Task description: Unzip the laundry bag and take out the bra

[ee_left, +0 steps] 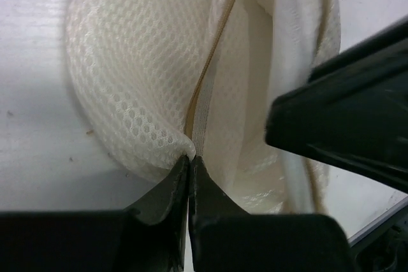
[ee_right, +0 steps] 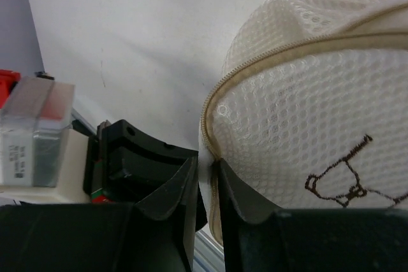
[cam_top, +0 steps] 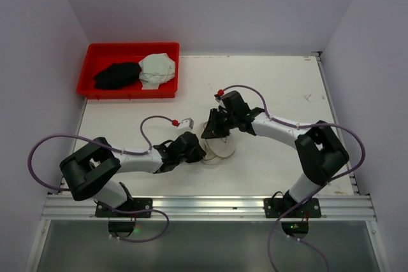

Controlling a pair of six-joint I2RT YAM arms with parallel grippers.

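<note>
Overhead, a white surface [cam_top: 274, 93] with two black-and-white arms reaching in from the near edge. The laundry bag [cam_top: 220, 148], a round white mesh pouch, sits near the middle of the surface, between my two grippers.

My left gripper [ee_left: 190, 160] comes at the bag from about 8 o'clock. Its fingers are pressed together, pinching a fold of the mesh right where the tan zipper [ee_left: 210, 74] runs down to them. Above that pinch the mesh parts into a gap.

My right gripper [ee_right: 207, 170] meets the bag at about 11 o'clock. Its fingers stand slightly apart, with the bag's zipped rim in the narrow gap between them. I cannot tell whether they press on the rim. Beside them, the bag's round face carries a small black bra drawing [ee_right: 338, 179].

At 10 o'clock, in the far corner of the surface, a red tray [cam_top: 89, 84] holds a black garment [cam_top: 116, 76] and a white garment [cam_top: 157, 68] side by side, well apart from the bag.
</note>
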